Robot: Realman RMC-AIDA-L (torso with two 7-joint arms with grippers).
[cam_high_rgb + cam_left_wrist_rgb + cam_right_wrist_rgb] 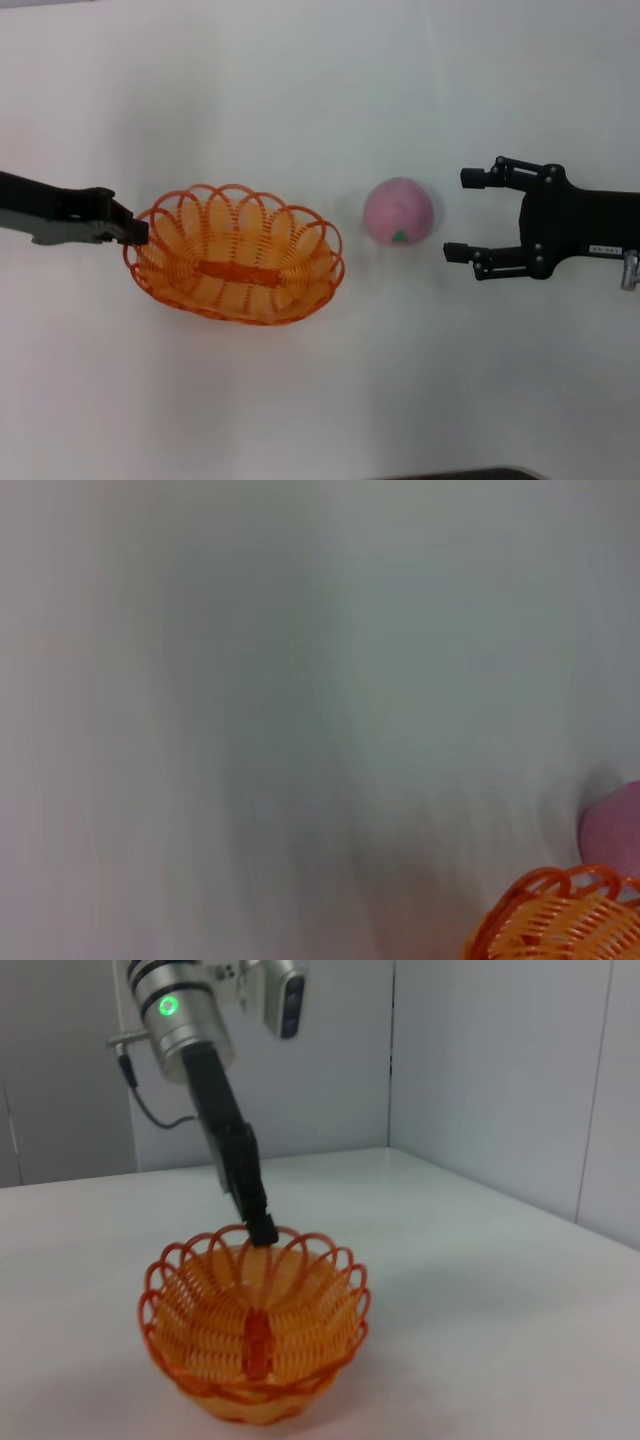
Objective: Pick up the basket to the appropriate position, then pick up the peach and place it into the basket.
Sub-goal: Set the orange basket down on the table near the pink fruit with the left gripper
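Basket [235,253] held at its rim by the left gripper [138,232].
The rim is clamped on the basket's left end; the peach [398,211] is seen on the table [300,80] between basket and wide-spread right gripper [462,214].

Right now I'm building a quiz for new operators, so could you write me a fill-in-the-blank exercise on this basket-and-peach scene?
1. The left gripper is shut on the rim of the ____.
2. The peach lies on the table between the basket and the ____ gripper.
3. The right gripper has its fingers ____, with nothing between them.
4. The inside of the basket holds ____ fruit.

Missing words: basket; right; open; no
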